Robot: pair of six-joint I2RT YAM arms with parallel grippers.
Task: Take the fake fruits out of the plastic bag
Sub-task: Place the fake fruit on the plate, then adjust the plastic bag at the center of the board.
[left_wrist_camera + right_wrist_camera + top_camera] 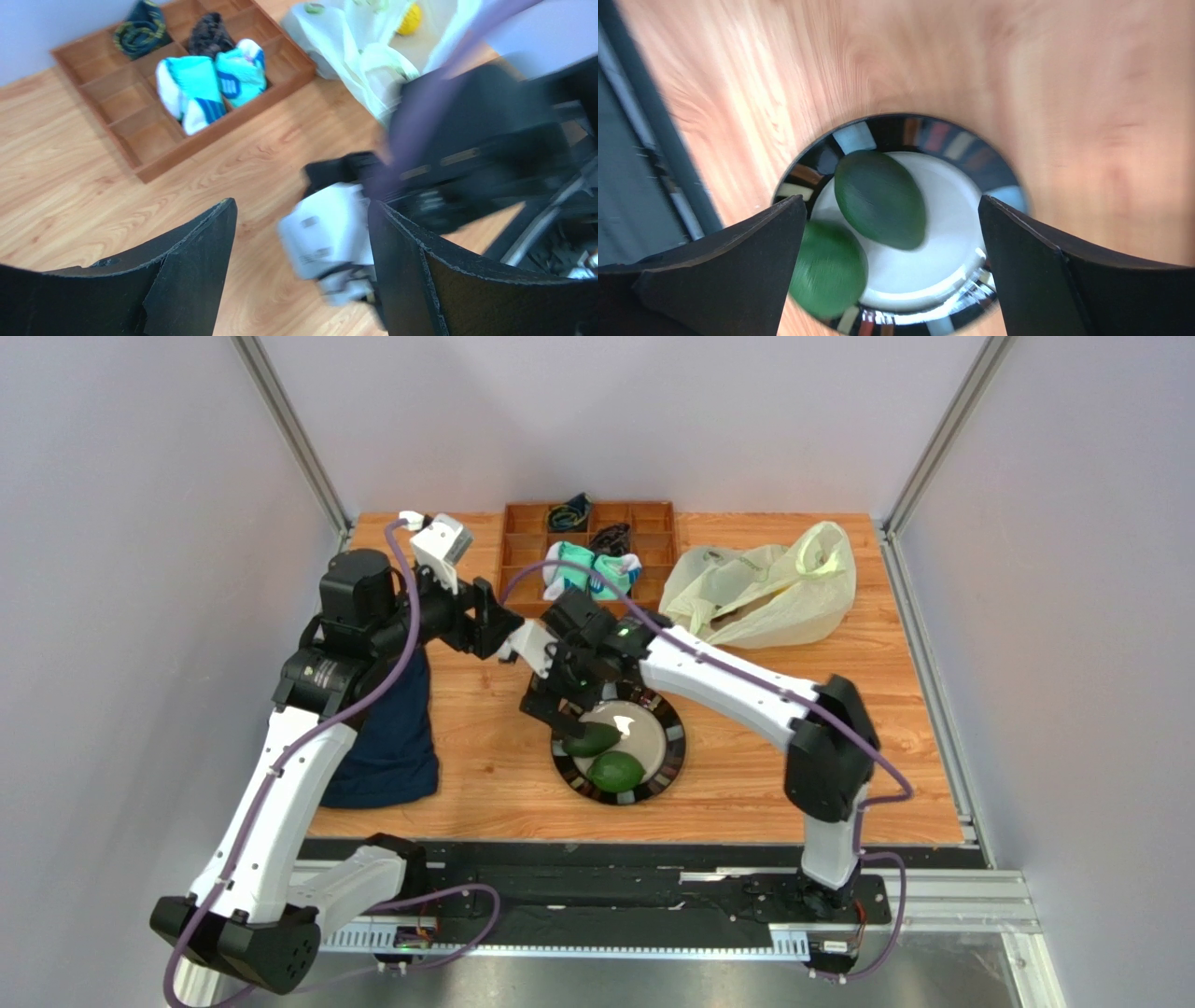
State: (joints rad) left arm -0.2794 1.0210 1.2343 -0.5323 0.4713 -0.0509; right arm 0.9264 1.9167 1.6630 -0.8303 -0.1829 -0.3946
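Observation:
Two green avocados (596,739) (616,772) lie on a white plate with a dark striped rim (671,756). My right gripper (561,717) hovers open and empty just above the plate; in its wrist view (892,204) the avocados (882,199) (829,269) show between the fingers. The pale yellowish plastic bag (765,595) lies at the back right, and a yellow lemon (410,19) shows inside it (365,49). My left gripper (498,623) is open and empty above the table, close to the right wrist (302,206). The grape bunch is hidden.
A wooden compartment tray (589,539) with teal-and-white socks (589,571) stands at the back centre. A dark navy cloth (386,735) lies at the left under the left arm. The two wrists are close together over the table's middle.

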